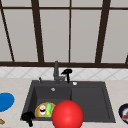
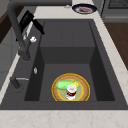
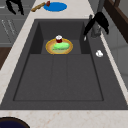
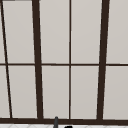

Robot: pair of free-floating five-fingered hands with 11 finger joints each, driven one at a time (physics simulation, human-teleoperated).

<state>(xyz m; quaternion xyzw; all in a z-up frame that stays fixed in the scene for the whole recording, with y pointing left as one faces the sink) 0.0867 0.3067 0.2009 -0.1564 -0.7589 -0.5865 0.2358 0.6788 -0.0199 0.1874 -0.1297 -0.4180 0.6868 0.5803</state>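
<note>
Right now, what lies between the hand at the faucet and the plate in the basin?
In the right side view, dark sink wall with a small silver fitting and some basin floor separate the right hand from the yellow plate.

a big window (image 1: 70, 32) fills the wall behind the sink. it has dark brown bars, and the glass looks pale and grey-white. a dark brown sill (image 1: 30, 64) runs along the bottom of the window. under the sill is a strip of white tiles (image 1: 20, 73) with a criss-cross pattern. the tabletop (image 1: 15, 85) is light and speckled, like stone. in the left side view there is a dark wood floor (image 2: 117, 37) beside the tabletop, and grey cupboard fronts (image 3: 7, 27) show in the right side view.
</note>
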